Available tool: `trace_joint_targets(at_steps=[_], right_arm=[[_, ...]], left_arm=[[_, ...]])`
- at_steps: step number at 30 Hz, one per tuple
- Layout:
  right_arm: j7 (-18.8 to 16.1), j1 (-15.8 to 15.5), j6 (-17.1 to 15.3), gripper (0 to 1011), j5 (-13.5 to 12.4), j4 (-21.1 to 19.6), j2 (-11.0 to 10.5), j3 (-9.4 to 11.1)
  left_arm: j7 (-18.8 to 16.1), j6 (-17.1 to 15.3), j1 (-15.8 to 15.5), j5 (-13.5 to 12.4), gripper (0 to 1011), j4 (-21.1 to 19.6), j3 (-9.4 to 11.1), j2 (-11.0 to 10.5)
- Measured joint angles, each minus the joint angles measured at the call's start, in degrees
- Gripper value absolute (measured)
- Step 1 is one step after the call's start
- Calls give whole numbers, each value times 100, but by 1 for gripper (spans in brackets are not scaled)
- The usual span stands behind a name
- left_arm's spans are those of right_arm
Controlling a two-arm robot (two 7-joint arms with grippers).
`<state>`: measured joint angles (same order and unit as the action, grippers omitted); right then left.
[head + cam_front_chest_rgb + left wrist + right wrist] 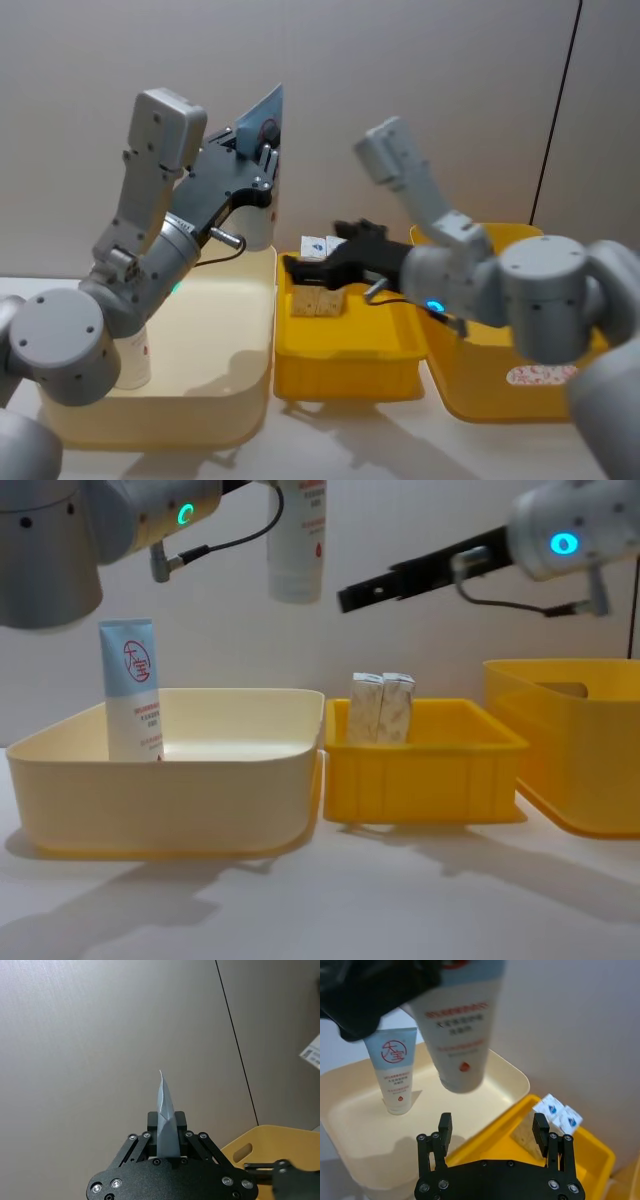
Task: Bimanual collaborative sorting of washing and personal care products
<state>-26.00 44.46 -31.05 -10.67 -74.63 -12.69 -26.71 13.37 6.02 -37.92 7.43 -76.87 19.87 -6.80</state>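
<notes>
the cream bin (160,800) sits on the left of the bench (400,910). one standing tube (130,690), light blue above and white below with a red circle logo, is upright at the bin's left side. just right of the cream bin is the middle yellow bin (420,780). it holds two cartons (380,708), white with a tan-orange pattern, upright and side by side in its left part. a larger yellow bin (580,750) stands at the far right of the bench; i cannot tell what is in it.

the left tool (262,165) is raised above the right side of the cream bin, its fingers clamped on the held tube (460,1035). that tube hangs in the air, crimped blue end up and white end down, clear of the bin.

the right tool (492,1127) reaches in from the right, high over the middle yellow bin and above the cartons. its fingers are apart with nothing between them.
</notes>
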Motion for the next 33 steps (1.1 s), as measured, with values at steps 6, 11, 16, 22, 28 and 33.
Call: trace_joint_targets(at_steps=[6,11,16,22,28,33], right_arm=[[-95,325,569,1001,249,520,244,-364],[-110,490,818,1001,389,788,383,-534],[-46,599,976,1001,519,976,506,-651],[142,644,1061,1001,645,1076,608,-687],[293,646,1118,1001,700,1124,679,-659],[380,643,1153,929,727,1146,719,-623]], left_arm=[[51,48,-13,19,203,67,-10,67],[83,64,-13,21,202,88,-20,105],[103,65,7,17,203,87,-34,126],[118,54,45,3,202,51,-54,146],[119,23,88,-35,202,-7,-76,160],[118,0,115,-64,203,-43,-89,168]])
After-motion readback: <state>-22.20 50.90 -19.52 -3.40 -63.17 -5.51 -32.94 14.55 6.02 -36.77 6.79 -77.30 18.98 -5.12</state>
